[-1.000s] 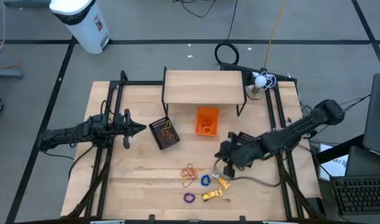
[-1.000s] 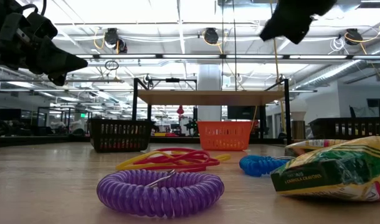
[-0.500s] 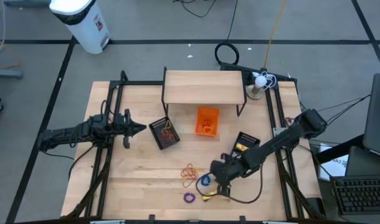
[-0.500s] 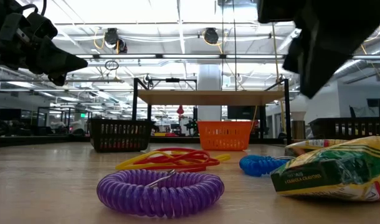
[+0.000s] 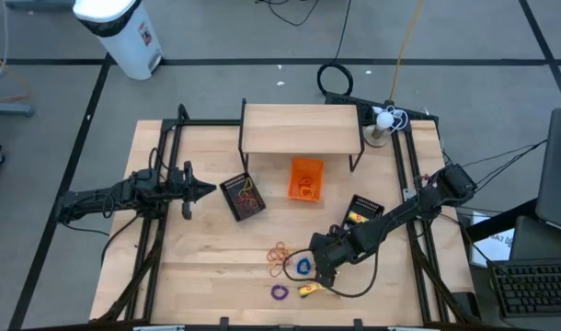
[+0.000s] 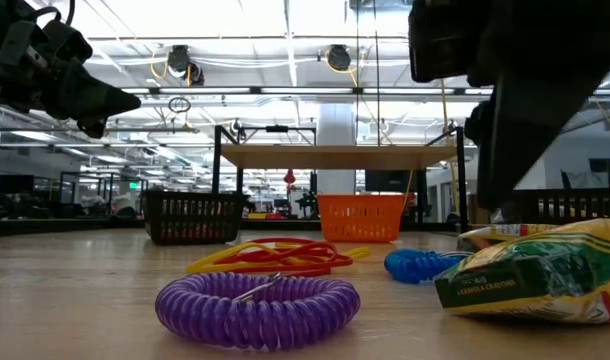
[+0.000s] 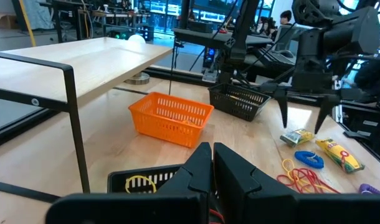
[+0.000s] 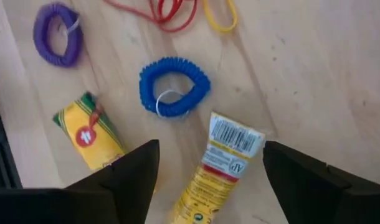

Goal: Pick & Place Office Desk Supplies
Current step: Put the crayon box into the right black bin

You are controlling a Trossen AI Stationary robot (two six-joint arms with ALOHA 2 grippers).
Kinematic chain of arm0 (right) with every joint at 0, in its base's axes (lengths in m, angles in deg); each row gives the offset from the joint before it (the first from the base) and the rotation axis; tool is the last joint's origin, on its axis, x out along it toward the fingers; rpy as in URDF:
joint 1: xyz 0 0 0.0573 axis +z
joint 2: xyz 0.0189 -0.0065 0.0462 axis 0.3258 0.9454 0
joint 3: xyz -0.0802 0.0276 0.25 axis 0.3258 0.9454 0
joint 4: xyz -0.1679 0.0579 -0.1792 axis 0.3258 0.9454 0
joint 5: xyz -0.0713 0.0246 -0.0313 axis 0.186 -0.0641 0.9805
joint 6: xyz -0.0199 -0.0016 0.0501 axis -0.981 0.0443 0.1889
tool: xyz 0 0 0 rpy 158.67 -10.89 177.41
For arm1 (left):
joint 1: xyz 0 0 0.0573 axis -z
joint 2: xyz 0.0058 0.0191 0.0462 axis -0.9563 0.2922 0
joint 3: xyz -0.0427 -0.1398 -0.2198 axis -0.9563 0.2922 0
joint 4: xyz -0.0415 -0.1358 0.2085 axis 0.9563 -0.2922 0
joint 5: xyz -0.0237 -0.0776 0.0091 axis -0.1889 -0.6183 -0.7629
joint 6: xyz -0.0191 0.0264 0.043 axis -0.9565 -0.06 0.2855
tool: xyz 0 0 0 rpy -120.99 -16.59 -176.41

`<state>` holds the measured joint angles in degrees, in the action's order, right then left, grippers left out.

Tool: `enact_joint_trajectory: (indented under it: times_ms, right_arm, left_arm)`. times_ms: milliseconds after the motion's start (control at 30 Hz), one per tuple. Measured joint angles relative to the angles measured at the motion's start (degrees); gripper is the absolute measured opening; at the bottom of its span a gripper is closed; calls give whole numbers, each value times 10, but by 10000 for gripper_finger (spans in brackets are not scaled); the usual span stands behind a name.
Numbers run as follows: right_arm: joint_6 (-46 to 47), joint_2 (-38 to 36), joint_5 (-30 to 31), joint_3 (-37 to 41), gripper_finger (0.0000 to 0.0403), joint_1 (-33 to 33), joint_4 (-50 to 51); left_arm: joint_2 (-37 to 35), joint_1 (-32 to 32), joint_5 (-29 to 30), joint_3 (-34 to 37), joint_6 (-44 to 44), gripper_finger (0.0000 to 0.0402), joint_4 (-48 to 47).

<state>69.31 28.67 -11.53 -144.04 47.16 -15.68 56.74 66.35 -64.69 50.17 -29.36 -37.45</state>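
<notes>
- Waiting at the table's left side: left gripper point(image 5: 207, 190), fingers point(image 7: 230, 171) pressed together, nothing in them, well clear of the loose supplies.
- Black mesh basket point(image 5: 243, 196) just right of that gripper, some bands already inside; orange basket point(image 5: 305, 178) next over, in front of the small wooden shelf point(image 5: 302, 128).
- Second black basket point(image 5: 360, 211) right of the orange one, beside the right arm.
- Loose supplies sit on the wooden table point(image 5: 198, 257) near its front edge: rubber bands point(image 5: 280, 256) in a red/orange/yellow tangle, purple coil ring point(image 5: 279, 293) in front of them, blue coil ring point(image 5: 303, 267) to their right.
- Right wrist view: blue coil ring point(image 8: 174, 86) at centre, yellow tube point(image 8: 215, 168) with a barcode end just beside it, yellow-green crayon pack point(image 8: 88, 130) to the other side, purple coil ring point(image 8: 58, 34) farther off.
- Right gripper point(image 5: 323, 269) hovers over the blue ring and the tube, fingers point(image 8: 131, 171) spread wide apart, holding nothing; cannot tell if it touches the table.
- Low view: purple ring point(image 6: 257, 308) nearest the camera, crayon pack point(image 6: 535, 270) at right under the right arm.
</notes>
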Motion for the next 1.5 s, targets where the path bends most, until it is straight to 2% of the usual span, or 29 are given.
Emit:
enact_joint_trajectory:
  times_ms: [267, 733, 833, 1033, 1100, 1333, 1500]
  right_arm:
    - [18, 26, -2, -2, 249, 0, 21]
    - [0, 70, -28, -4, 237, -2, 33]
    - [4, 68, -28, -4, 204, -6, 33]
    - [-44, 43, -24, -1, 75, -13, 18]
    - [-67, 29, -23, -1, 52, -15, 3]
    - [-152, -47, -16, -1, 52, -13, -78]
    - [-246, -139, 24, -1, 81, -2, -102]
  left_arm:
    - [0, 0, 5, 0, -3, 21, 0]
    - [0, 0, 5, 0, -4, 21, -1]
    - [0, 0, 5, 0, -4, 21, -1]
    - [0, 0, 5, 0, -3, 21, -1]
    - [0, 0, 5, 0, -3, 21, -1]
    - [0, 0, 5, 0, -3, 21, -1]
    - [0, 0, 5, 0, -3, 21, -1]
